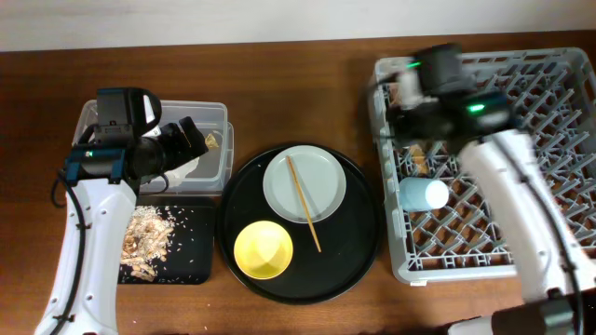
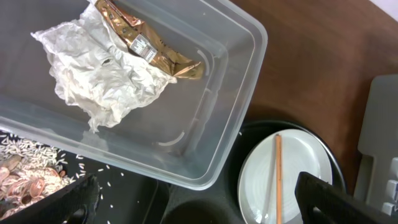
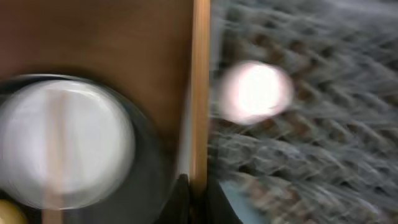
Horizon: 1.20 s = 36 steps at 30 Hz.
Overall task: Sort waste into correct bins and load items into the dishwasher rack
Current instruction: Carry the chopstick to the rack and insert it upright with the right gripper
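Note:
The clear box point(image 1: 222, 140) holds the white tissue point(image 2: 106, 74) and the gold-brown wrapper point(image 2: 146, 46). My left gripper point(image 2: 199, 205) hangs open and empty over the box's near edge. Food scraps point(image 1: 149, 234) lie in the shallow black tray point(image 1: 191, 261). The white plate point(image 1: 321, 177) with one chopstick point(image 1: 304, 203) across it and the yellow bowl point(image 1: 264, 249) sit on the round black tray. My right gripper point(image 3: 194, 186) is shut on the other chopstick point(image 3: 200, 93) at the left edge of the grey rack point(image 1: 559, 102). The rack holds the light-blue cup point(image 1: 424, 194) and a blurred pale pink cup point(image 3: 255, 90).
The large round black tray point(image 1: 363, 233) lies between the bins and the rack. Bare brown table runs along the back and front edges. The right wrist view is blurred by motion.

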Motion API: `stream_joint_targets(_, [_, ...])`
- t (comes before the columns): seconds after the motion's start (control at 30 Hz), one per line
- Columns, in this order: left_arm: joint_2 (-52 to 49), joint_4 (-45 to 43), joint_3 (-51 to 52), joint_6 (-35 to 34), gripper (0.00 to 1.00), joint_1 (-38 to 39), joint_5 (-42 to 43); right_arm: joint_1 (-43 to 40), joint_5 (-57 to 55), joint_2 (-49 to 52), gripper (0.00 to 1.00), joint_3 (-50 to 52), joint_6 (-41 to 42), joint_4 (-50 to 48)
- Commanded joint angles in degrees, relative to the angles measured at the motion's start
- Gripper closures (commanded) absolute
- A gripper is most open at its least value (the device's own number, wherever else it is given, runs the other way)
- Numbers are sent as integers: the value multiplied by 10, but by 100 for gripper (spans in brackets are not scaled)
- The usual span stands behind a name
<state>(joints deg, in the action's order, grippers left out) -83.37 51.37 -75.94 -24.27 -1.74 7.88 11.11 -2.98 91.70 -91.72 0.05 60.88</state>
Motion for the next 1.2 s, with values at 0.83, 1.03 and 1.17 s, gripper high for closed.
stream_joint_targets(0.83, [-2, 2, 3, -5, 1, 2, -4, -217, 262, 151, 10, 24, -97, 85])
stream_joint_targets(1.03, [-2, 2, 3, -5, 1, 2, -4, -217, 251, 151, 1, 23, -92, 216])
stream_joint_targets(1.17, [-2, 2, 3, -5, 1, 2, -4, -217, 177, 151, 1, 24, -38, 244])
